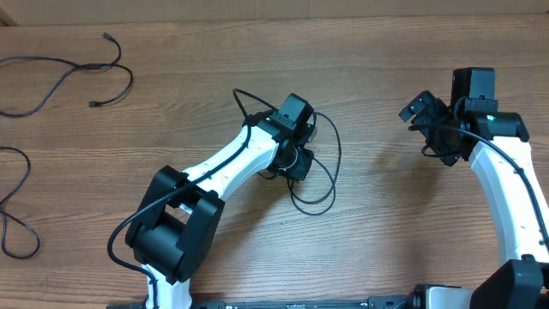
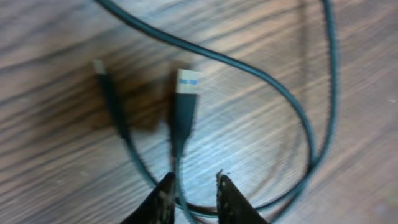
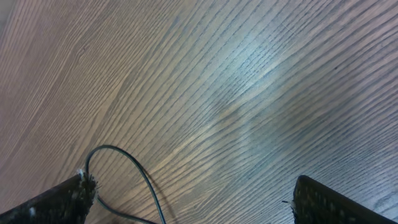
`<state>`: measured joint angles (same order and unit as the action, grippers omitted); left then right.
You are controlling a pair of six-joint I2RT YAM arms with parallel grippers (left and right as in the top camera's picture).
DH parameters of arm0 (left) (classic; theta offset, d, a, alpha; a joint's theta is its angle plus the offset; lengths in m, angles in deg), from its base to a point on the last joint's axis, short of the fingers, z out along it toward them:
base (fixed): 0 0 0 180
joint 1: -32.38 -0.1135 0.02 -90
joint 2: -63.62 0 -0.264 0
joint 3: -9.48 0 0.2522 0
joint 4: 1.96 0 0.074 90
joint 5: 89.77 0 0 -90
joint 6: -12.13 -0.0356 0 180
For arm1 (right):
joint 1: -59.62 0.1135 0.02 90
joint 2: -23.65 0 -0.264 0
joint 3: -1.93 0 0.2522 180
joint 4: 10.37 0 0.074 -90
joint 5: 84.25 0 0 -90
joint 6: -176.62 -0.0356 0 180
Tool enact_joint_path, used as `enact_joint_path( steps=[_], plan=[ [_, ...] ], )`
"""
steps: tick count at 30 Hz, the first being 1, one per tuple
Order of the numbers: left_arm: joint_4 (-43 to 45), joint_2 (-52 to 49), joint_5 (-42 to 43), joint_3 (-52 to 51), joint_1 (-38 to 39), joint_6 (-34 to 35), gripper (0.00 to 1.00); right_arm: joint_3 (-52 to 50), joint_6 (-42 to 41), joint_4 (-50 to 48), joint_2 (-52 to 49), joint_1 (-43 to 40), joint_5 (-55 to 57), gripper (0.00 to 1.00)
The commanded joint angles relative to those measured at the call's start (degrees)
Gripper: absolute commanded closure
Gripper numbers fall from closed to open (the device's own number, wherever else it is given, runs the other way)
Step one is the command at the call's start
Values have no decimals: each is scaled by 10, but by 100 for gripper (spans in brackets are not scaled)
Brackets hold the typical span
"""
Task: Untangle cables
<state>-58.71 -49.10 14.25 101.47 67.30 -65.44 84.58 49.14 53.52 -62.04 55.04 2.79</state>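
One black cable [image 1: 326,172] lies in a loop on the wooden table, right of centre. My left gripper [image 1: 298,163] is down over it. In the left wrist view its fingertips [image 2: 166,190] stand a little apart, and the cord [image 2: 180,168] runs up between them, close to the left tip and not pinched. That cord ends in a silver USB plug [image 2: 186,84]. A smaller plug [image 2: 99,67] lies left of it. My right gripper [image 1: 427,130] hovers wide open [image 3: 196,199] over bare wood. A thin black cord [image 3: 134,168] arcs near its left finger.
Two more thin black cables lie at the far left of the table, one curled at the upper left [image 1: 69,73] and one looping along the left edge [image 1: 19,206]. Bare wood separates the two arms.
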Motion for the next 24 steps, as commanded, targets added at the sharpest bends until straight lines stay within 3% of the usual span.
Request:
enact_joint_path(
  steps=[1,8,15,19,24],
  plan=[
    [0,-4,69,5,5,-6,73,1,1,-3,8,-4,5,0],
    [11,-4,77,11,9,71,56,1,1,-3,8,-4,5,0],
    [24,-4,64,11,35,77,46,1,1,-3,8,-4,5,0],
    [28,-4,18,11,51,88,46,1,1,-3,8,-4,5,0],
    [28,-4,-91,10,76,156,46,1,1,-3,8,-4,5,0]
  ],
)
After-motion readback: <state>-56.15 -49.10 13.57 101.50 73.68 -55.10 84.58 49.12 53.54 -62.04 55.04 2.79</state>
